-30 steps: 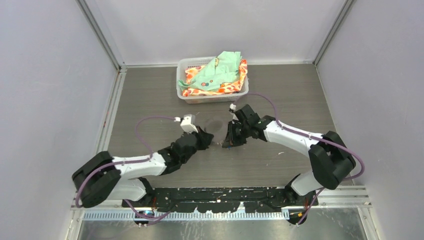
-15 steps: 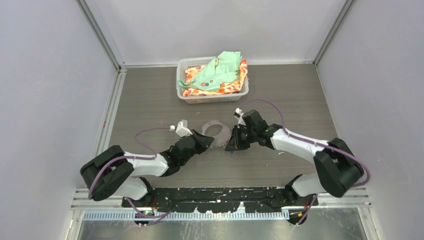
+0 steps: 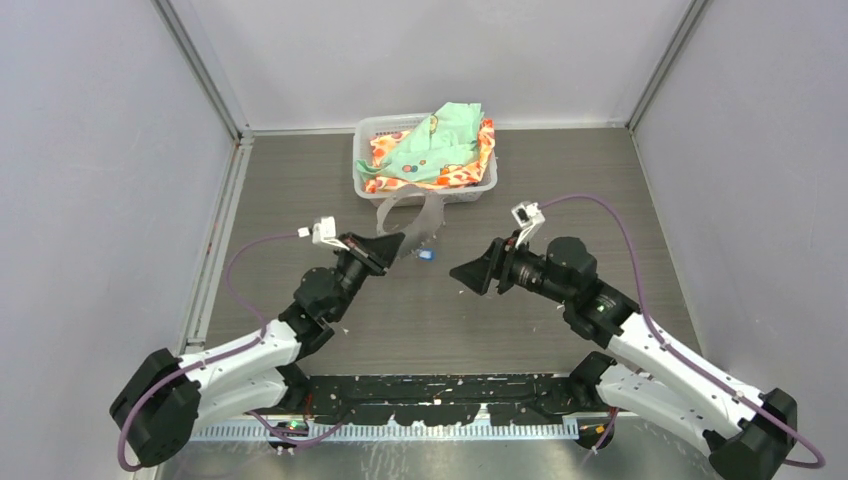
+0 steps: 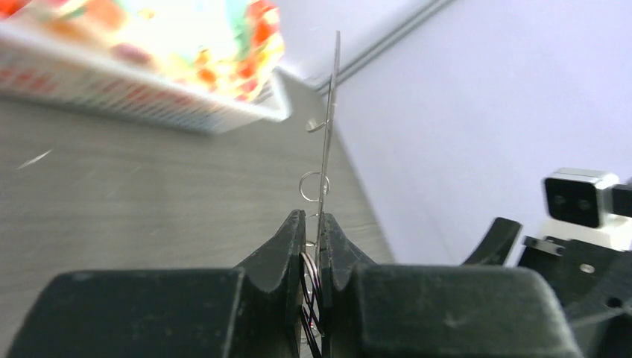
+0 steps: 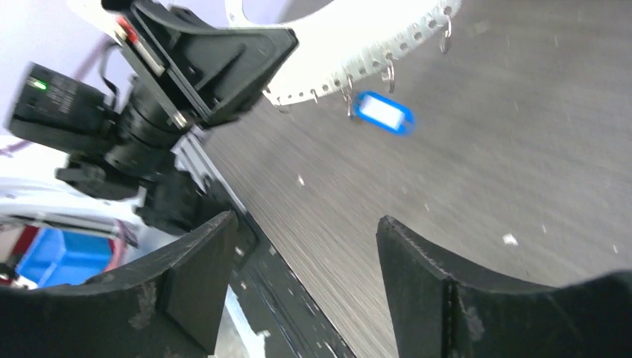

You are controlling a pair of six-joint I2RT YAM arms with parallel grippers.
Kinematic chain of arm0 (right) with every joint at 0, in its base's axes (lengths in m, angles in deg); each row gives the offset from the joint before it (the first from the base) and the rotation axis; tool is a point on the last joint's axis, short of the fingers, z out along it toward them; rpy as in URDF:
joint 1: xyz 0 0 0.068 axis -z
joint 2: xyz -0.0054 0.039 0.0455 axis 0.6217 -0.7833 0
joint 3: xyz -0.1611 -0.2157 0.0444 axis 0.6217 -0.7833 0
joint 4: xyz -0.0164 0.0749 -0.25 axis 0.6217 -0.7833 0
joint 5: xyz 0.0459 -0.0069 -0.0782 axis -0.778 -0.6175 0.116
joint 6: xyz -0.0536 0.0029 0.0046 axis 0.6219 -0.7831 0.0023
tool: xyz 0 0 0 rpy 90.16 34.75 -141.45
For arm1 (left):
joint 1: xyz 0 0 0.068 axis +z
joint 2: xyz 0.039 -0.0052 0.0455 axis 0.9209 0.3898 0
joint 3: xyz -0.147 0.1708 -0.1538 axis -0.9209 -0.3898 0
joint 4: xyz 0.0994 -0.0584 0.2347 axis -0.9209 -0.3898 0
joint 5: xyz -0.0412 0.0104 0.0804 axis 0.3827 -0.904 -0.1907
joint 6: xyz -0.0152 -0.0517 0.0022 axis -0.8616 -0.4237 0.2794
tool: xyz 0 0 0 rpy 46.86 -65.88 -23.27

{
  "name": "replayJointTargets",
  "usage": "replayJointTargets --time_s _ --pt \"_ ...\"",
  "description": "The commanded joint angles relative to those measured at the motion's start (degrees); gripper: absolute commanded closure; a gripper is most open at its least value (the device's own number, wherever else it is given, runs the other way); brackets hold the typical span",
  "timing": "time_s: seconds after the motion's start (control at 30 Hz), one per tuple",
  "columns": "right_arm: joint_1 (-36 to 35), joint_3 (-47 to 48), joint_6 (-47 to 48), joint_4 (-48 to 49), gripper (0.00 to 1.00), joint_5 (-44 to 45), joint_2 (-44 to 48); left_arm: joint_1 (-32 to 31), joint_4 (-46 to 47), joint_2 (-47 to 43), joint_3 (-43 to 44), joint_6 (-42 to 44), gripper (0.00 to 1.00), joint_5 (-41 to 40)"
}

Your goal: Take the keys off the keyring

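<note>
The left arm reaches from the lower left of the top view up toward the middle, elbow bent. The left gripper (image 3: 392, 243) has its fingers (image 4: 292, 242) pressed together on the rim of the keyring (image 3: 410, 214), pinching it. The thin plate stands on edge, lifted off the table (image 3: 300, 190), just in front of the basket (image 3: 366, 180).

The right arm comes in from the lower right corner, its wrist raised and pointing left. The right gripper (image 3: 462, 278) hangs with its fingers (image 5: 195, 283) spread wide and nothing between them, near the ring but apart from it.

The keys (image 3: 427, 255), with their blue tag (image 5: 384, 113), are just under the ring's lower rim, right beside a loop. The blur hides whether they are still hooked on.

In all there are two arms, one ring plate, one blue tag and one white basket holding two cloths, one green and one orange-patterned. At least four small silver loops (image 5: 388, 71) dangle along the rim in the right wrist view, and two show in the left wrist view.
</note>
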Motion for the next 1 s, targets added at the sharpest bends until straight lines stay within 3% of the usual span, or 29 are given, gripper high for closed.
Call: replayJointTargets --time_s 0.0,0.37,0.77,0.97 --pt "0.1 6.0 -3.1 6.6 0.31 4.3 -0.5 0.3 10.1 -1.5 7.1 3.0 1.00 8.0" --pt "0.1 12.6 -4.1 9.9 0.45 4.6 -1.4 0.3 14.9 0.6 15.2 -2.3 1.00 17.4" --pt "0.0 11.9 -6.1 17.1 0.55 5.4 1.2 0.3 14.4 1.2 19.1 -3.4 0.99 20.7" --pt "0.0 9.7 -5.1 19.2 0.67 6.2 3.1 0.3 14.7 1.2 19.6 -4.7 0.99 20.3"
